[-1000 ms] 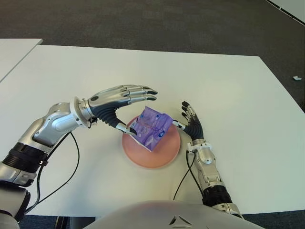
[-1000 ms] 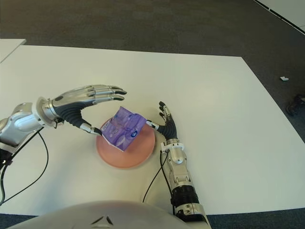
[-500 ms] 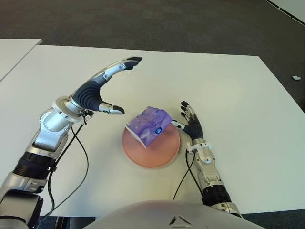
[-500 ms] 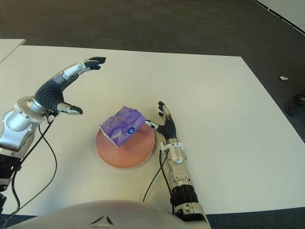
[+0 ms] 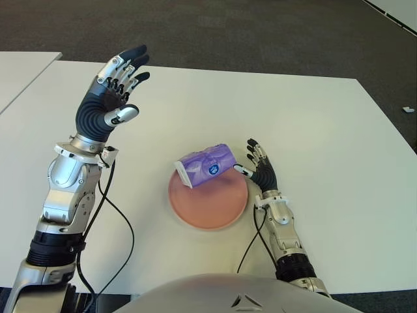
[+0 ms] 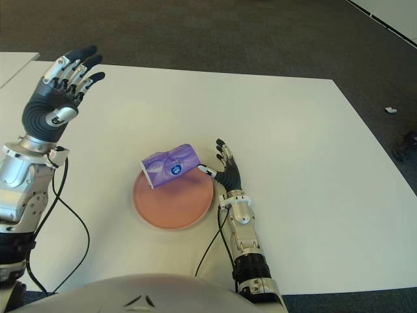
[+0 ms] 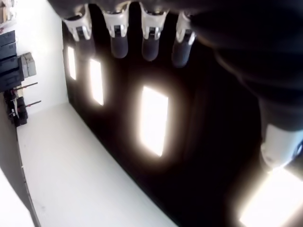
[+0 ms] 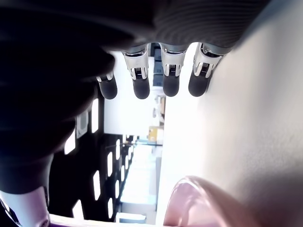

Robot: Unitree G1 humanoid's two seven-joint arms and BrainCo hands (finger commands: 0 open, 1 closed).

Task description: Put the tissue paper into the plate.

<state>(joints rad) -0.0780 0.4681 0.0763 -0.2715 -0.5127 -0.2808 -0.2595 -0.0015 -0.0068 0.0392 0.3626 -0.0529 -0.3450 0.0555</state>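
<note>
A purple tissue pack [image 5: 206,165] lies on its side on the far part of the pink round plate [image 5: 207,207] in the middle of the white table [image 5: 313,117]. My left hand [image 5: 112,96] is raised high above the table's left part, well clear of the plate, its fingers spread and holding nothing. In its wrist view the fingertips [image 7: 118,45] point up at a dark ceiling with lights. My right hand [image 5: 260,168] shows just right of the plate, fingers relaxed and holding nothing, its thumb close to the pack. The plate's rim [image 8: 199,194] shows in the right wrist view.
A second white table edge [image 5: 19,65] shows at the far left. Dark carpet [image 5: 260,32] lies beyond the table. Black cables [image 5: 111,215] hang from my left arm over the near left of the table.
My left hand let go of the tissue pack and swung up and to the left, away from the plate. The pack tipped over and settled on the plate. The right hand stayed put.
</note>
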